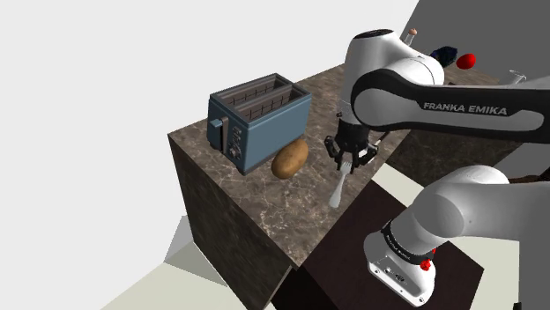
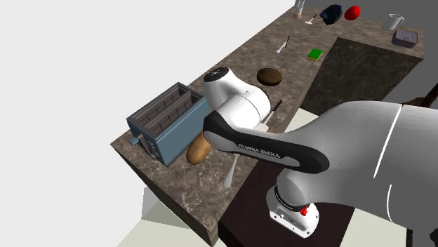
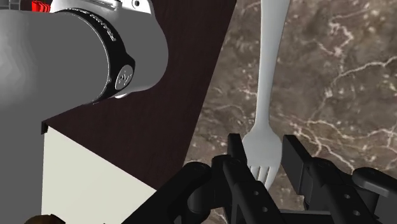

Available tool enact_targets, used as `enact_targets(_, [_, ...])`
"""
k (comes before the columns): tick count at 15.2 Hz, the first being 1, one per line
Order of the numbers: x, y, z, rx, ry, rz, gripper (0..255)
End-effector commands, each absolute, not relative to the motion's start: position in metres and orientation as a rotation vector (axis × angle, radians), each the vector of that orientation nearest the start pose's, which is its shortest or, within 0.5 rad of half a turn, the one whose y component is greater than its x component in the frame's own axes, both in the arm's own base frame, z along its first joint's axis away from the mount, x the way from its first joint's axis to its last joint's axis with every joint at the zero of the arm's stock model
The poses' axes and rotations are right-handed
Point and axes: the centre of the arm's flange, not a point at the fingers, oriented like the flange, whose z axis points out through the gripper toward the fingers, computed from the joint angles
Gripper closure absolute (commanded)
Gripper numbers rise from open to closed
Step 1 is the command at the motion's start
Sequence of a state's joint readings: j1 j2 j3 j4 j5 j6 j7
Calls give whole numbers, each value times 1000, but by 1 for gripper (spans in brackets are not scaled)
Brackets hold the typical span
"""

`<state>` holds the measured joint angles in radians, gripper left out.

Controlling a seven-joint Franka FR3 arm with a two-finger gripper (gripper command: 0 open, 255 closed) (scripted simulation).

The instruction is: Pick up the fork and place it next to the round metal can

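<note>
Looking along the hand, you find the gripper (image 3: pixel 264 154) drawn in narrow around the tined end of the white fork (image 3: pixel 270 63). One black finger (image 3: pixel 236 150) presses the side of the fork's head, and the other stands tight on the opposite side, so the fork is clasped between them. Its handle runs away from the fingers over the dark marbled counter (image 3: pixel 337 76), close along the edge where the counter meets the dark stand (image 3: pixel 184 76).

In the shoulder view you see the gripper (image 1: pixel 347 167) pointing down from the white arm (image 1: pixel 414 97), with the fork (image 1: pixel 337 192) slanting out below the fingertips. You cannot tell from these views whether the handle's far end is clear of the counter (image 1: pixel 211 167). The fork is just beside a brown potato (image 1: pixel 289 158), on the side nearer the stand (image 1: pixel 353 255). The potato lies against a blue two-slot toaster (image 1: pixel 260 119).

In the second exterior view the fork (image 2: pixel 230 174) shows under the arm's forearm (image 2: pixel 267 151), near the counter's edge, with the potato (image 2: pixel 198 149) and toaster (image 2: pixel 168 123) to its left. The low, round, dark-brown can (image 2: pixel 269 75) sits well apart from the fork, farther along the counter past the arm. A small green block (image 2: pixel 314 53) lies beyond it, and a red thing (image 2: pixel 352 12) rests near the far end.
</note>
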<state>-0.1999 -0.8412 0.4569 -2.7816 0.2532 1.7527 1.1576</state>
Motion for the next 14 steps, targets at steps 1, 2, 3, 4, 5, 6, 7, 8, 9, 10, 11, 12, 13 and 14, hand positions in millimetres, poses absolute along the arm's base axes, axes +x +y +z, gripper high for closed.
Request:
enact_targets(1, [272, 78, 409, -2798, 1826, 212, 255])
enact_targets(2, [272, 78, 413, -2798, 1826, 212, 255])
enact_targets(3, [273, 65, 413, -2798, 1826, 212, 255])
enact_targets(4, [274, 52, 413, -2798, 1826, 212, 255])
enact_targets(5, [275, 39, 413, -2798, 1826, 212, 255])
enact_targets(6, [277, 26, 413, -2798, 1826, 212, 255])
enact_targets(7, [278, 12, 413, -2798, 1826, 212, 255])
enact_targets(8, [279, -1, 413, -2798, 1826, 212, 255])
enact_targets(9, [280, -14, 413, -2798, 1826, 212, 255])
enact_targets(10, [281, -27, 413, -2798, 1826, 212, 255])
enact_targets(11, [283, -40, 414, -2798, 1826, 212, 255])
enact_targets(12, [284, -53, 414, -2798, 1826, 212, 255])
enact_targets(13, [285, -66, 414, -2798, 1826, 212, 255])
enact_targets(14, [286, -80, 414, -2798, 1826, 212, 255])
